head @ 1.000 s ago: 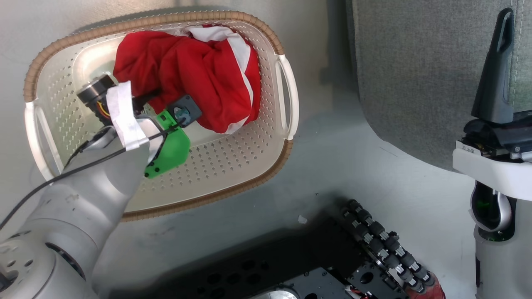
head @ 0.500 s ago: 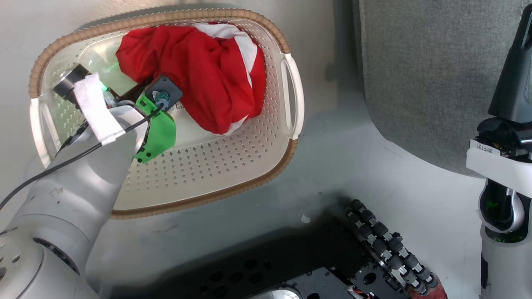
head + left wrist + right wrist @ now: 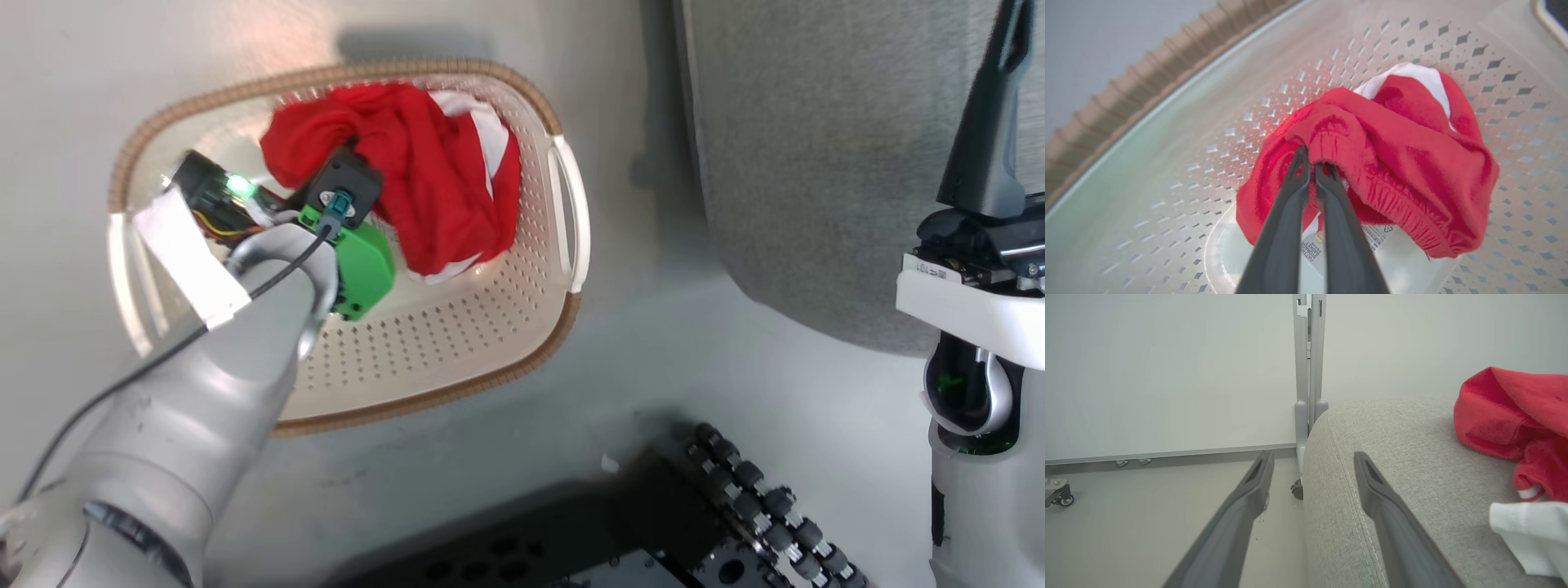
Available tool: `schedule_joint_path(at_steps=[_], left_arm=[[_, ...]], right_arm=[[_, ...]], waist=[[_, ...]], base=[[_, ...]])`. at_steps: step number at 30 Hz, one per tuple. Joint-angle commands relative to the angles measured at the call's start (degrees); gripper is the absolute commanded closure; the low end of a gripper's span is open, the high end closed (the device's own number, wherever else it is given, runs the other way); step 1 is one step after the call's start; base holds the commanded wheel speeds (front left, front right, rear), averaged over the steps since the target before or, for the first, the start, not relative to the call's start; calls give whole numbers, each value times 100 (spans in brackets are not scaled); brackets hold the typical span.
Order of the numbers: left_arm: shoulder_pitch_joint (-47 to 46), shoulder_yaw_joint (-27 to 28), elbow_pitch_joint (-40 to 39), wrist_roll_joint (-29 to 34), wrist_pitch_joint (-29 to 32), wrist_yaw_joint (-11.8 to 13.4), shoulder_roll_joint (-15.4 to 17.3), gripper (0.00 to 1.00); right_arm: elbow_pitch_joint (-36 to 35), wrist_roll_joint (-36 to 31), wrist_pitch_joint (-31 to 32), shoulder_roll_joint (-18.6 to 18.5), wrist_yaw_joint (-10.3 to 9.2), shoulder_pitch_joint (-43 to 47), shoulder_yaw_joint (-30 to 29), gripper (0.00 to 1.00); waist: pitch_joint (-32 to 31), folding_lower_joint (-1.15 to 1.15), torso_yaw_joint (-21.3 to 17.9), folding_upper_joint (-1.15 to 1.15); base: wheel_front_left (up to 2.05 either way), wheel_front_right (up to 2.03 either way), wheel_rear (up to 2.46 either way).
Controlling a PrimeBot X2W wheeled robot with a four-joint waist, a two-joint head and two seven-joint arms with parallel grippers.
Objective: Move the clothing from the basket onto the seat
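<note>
Left gripper [image 3: 1310, 159]: both fingers [image 3: 1286, 220] nearly together, pinching a fold of the red clothing [image 3: 1404, 163]. Garment lies bunched on the perforated floor of the basket [image 3: 1167, 155], white panel at its far edge. Printed label [image 3: 1314, 250] partly covered beneath it.

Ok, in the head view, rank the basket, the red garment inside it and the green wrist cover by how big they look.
1. basket, largest.
2. red garment, covering under half the basket.
3. green cover, smallest. It sits on the arm, likely nearer the camera, so it may look bigger than it is.
</note>
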Motion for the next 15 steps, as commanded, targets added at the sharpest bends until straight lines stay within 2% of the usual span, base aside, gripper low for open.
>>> schedule_joint_path(at_steps=[1, 4, 9, 15], left_arm=[[227, 170, -296, -63, -22, 93, 110, 100], [715, 543, -917, -132, -23, 119, 245, 100], [1465, 837, -1748, 249, -26, 204, 431, 100], [2366, 1453, -2657, 404, -20, 324, 429, 100]], right_arm=[[48, -30, -19, -16, -4, 80, -13, 0], [129, -70, -19, -15, -4, 178, 7, 0], [345, -56, -19, -15, -4, 420, 107, 0], [642, -190, -19, -16, -4, 831, 330, 0]], waist=[[-772, 0, 326, 0], [-1208, 0, 430, 0], [-2012, 0, 606, 0], [-3019, 0, 820, 0]], base=[[0, 0, 0], [0, 0, 0], [0, 0, 0], [0, 0, 0]])
